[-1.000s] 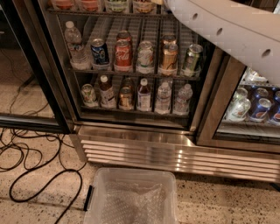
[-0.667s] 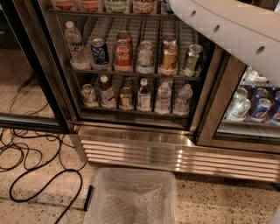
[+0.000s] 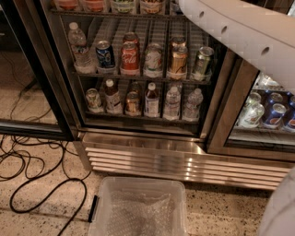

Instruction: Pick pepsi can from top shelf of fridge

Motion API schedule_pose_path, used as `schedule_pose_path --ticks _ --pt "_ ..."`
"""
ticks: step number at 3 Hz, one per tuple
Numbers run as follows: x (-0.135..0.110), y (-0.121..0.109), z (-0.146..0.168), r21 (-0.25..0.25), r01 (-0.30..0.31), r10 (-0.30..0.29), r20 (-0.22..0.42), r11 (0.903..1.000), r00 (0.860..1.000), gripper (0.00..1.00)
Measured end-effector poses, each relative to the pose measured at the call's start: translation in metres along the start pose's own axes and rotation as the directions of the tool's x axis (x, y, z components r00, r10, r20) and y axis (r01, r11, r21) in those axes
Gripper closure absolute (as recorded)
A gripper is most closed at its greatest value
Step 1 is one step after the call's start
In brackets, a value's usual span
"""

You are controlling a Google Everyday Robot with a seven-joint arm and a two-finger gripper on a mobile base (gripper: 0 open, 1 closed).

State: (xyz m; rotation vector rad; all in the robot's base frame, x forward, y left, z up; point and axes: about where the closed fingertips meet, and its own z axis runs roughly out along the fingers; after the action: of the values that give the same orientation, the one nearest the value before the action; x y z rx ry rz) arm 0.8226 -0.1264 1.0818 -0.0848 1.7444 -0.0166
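The pepsi can (image 3: 105,54), blue with a silver rim, stands upright on a grey wire shelf (image 3: 138,77) in the open compartment of the steel fridge (image 3: 147,154). It is between a water bottle (image 3: 79,46) on its left and a red Coca-Cola can (image 3: 130,58) on its right. A gold-brown can (image 3: 179,62) stands further right. My white arm link (image 3: 239,32) crosses the top right corner in front of the fridge, above and right of the pepsi can. The gripper is out of the frame past the top edge. Another shelf rail (image 3: 115,14) runs along the top edge.
A lower shelf holds bottles and cans (image 3: 152,101). The open glass door (image 3: 32,73) stands at the left. The right compartment holds blue cans (image 3: 275,114) behind glass. A clear plastic bin (image 3: 138,207) sits on the floor in front. Black cables (image 3: 27,161) lie at the left.
The white arm link has shifted slightly to the right at the top of the view. The cans and bottles have not moved.
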Motion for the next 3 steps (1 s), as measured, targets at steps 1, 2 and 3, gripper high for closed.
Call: schedule_pose_path --ticks 1,2,3 --pt "0.0 -0.008 0.012 0.016 -0.003 0.003 0.006 0.9999 1.0 0.28" --pt "0.0 -0.012 0.022 0.026 -0.005 0.005 0.011 0.9997 1.0 0.28" --pt "0.0 -0.015 0.029 0.032 -0.01 0.01 0.018 0.9994 1.0 0.47"
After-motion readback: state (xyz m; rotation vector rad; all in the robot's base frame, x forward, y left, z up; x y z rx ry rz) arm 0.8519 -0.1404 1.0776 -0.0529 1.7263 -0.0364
